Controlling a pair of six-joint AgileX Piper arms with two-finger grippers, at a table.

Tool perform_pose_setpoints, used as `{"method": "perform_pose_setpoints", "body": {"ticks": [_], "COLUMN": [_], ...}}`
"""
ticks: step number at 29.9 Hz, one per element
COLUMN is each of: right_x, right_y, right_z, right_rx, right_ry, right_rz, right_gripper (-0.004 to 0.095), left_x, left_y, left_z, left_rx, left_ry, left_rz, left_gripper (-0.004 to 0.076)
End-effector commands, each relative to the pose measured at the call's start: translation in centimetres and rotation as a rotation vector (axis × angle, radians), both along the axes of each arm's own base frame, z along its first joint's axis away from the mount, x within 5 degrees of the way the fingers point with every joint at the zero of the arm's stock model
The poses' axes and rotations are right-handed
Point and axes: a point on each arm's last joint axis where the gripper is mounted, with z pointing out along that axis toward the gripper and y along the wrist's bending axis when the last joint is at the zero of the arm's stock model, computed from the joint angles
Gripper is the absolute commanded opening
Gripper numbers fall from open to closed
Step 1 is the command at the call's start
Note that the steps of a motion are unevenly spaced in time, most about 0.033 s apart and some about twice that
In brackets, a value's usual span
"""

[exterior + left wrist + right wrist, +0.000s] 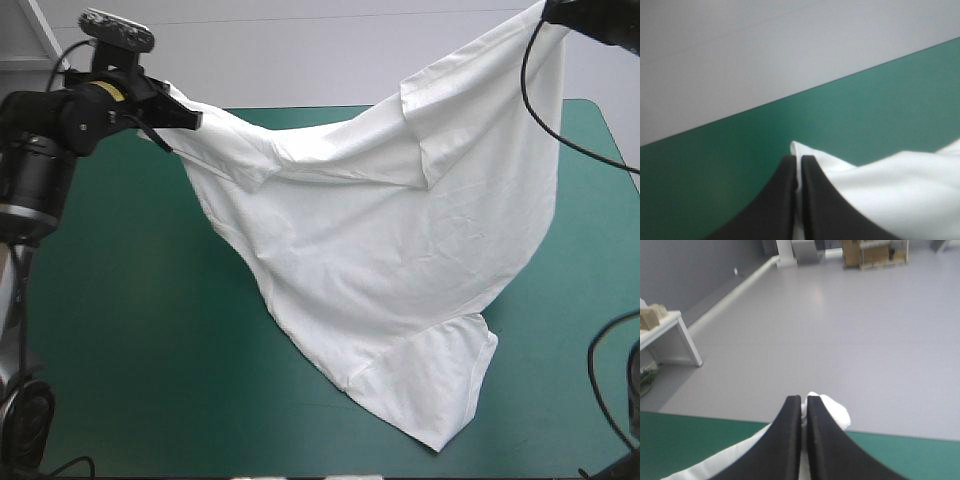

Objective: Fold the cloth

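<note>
Over the teal-green cover (120, 330), left claw (800, 159) and right claw (803, 399) pinch the limp, creased T-shirt (400, 260)

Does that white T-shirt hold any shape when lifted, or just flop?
Probably very floppy: the T-shirt sags between the left gripper and right gripper, its lowest part seemingly draping onto the table. Likely light, since two pinched edges carry it.

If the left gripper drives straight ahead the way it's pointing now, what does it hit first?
The left gripper, shut on the T-shirt, would probably meet bare teal-green cover near the table's far edge; depth is unclear.
</note>
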Motion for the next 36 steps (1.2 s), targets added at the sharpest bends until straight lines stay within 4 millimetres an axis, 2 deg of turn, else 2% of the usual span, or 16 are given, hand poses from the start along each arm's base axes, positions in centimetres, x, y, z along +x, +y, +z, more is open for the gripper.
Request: {"method": "perform_pose_setpoints", "body": {"ticks": [1, 5, 8, 13, 15, 16, 18, 21, 23, 24, 26, 31, 36], "right_x": [5.5, 12.6, 16.1, 20.0, 20.8, 21.1, 21.4, 21.2, 20.6, 20.2, 19.0, 15.5, 12.1], "right_y": [-0.5, 0.5, 1.9, 4.1, 4.6, 4.7, 4.5, 3.8, 3.2, 2.6, 2.2, 2.6, 3.5], "right_z": [-3.5, -10.9, -14.7, -19.2, -20.0, -20.1, -20.1, -19.4, -18.6, -18.2, -16.9, -13.4, -8.6], "right_rx": [0.027, 0.014, -0.039, -0.033, -0.026, -0.015, -0.004, 0.036, 0.026, 0.026, 0.017, -0.029, 0.041], "right_ry": [0.019, 0.158, 0.196, 0.244, 0.235, 0.229, 0.215, 0.228, 0.248, 0.268, 0.304, 0.366, 0.287], "right_rz": [-0.014, 0.028, 0.074, 0.135, 0.145, 0.142, 0.121, 0.059, 0.045, 0.043, 0.062, 0.130, 0.174], "right_gripper": [-0.0017, -0.0017, -0.0017, -0.0011, 0.0050, 0.0119, 0.0342, 0.0709, 0.0825, 0.0830, 0.0792, 0.0670, 0.0617], "left_x": [2.5, 6.5, 9.1, 12.0, 12.9, 13.2, 13.9, 14.5, 14.6, 14.6, 14.1, 11.3, 6.5], "left_y": [-0.6, -1.5, -1.9, -2.4, -2.5, -2.6, -2.6, -2.6, -2.7, -2.7, -2.6, -2.3, -1.5], "left_z": [-1.4, -5.9, -8.6, -11.6, -12.6, -12.9, -13.5, -13.9, -13.9, -13.9, -12.9, -8.0, -2.6], "left_rx": [-0.069, -0.085, -0.092, -0.100, -0.102, -0.104, -0.111, -0.119, -0.120, -0.121, -0.118, -0.100, -0.070], "left_ry": [-0.097, -0.038, -0.051, -0.116, -0.147, -0.167, -0.207, -0.252, -0.261, -0.263, -0.245, -0.142, -0.056], "left_rz": [0.004, 0.005, 0.009, 0.016, 0.017, 0.017, 0.021, 0.022, 0.023, 0.023, 0.021, 0.007, -0.010], "left_gripper": [0.0019, 0.0019, 0.0019, 0.0019, 0.0025, 0.0036, 0.0102, 0.0283, 0.0407, 0.0464, 0.0517, 0.0507, 0.0503]}}
